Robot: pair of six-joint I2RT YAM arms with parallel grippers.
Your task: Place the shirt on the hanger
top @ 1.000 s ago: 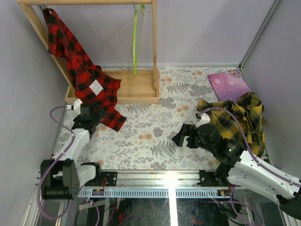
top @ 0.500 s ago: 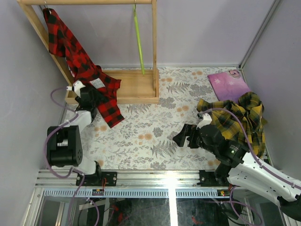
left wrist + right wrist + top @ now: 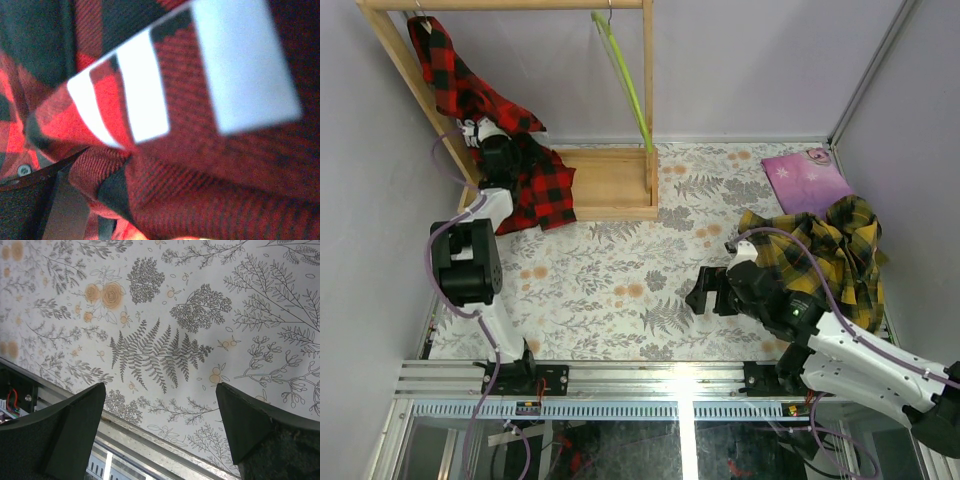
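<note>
The red-and-black plaid shirt (image 3: 535, 190) hangs from the top left corner of the wooden rack (image 3: 610, 185) and drapes down onto the rack's base. My left gripper (image 3: 492, 150) is raised against the shirt's middle, beside the rack's left post, and is open. The left wrist view is filled with the shirt (image 3: 210, 175) and its white lettering (image 3: 145, 85); only one dark finger (image 3: 30, 200) shows. The cream hanger does not show. My right gripper (image 3: 705, 292) is open and empty low over the floral table (image 3: 160, 315).
A lime-green hanger (image 3: 625, 80) hangs tilted from the rack's top bar. A yellow-and-dark plaid shirt (image 3: 830, 245) lies heaped at the right, with a purple sheet (image 3: 805, 178) behind it. Walls close in on the left, back and right.
My left gripper has moved up and away toward the rack's left post, lifting the shirt's lower part off the table. The green hanger has swung to the right. The right arm has barely moved.
</note>
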